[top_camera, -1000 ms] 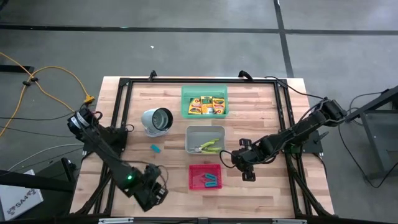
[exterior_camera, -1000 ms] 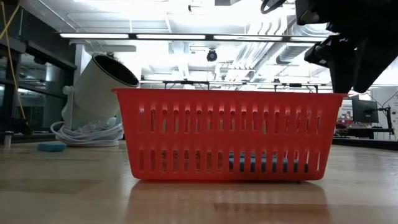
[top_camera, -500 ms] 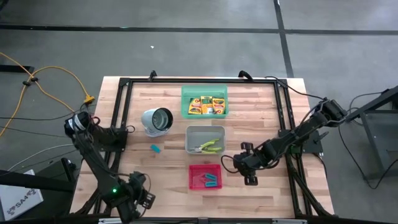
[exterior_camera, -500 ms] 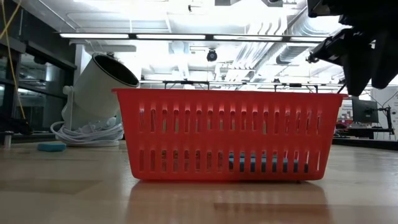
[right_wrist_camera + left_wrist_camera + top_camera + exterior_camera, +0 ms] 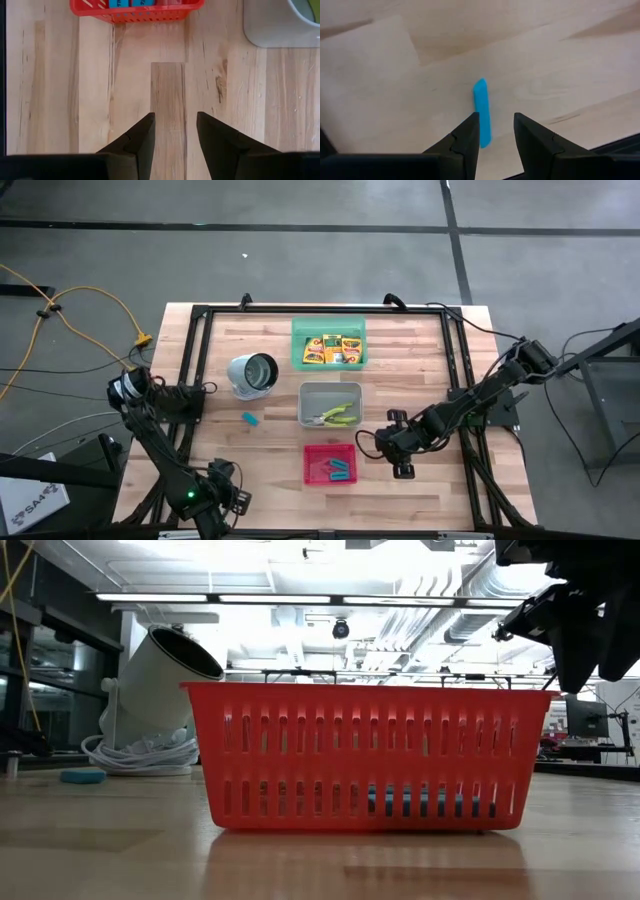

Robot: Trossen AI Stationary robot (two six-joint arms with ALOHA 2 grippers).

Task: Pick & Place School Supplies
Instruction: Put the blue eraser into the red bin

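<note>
The left gripper [image 5: 496, 119], parted and empty, hung just above the blue piece [image 5: 481, 105], whose length ran along the gap between its fingers.

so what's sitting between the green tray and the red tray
the grey tray, holding a plier-like tool with yellow-green handles, sits between the green tray and the red tray; the high view shows it

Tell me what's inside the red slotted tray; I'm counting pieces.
The red slotted plastic tray holds short light-blue pieces; the exact count is unclear, since they overlap.
</note>
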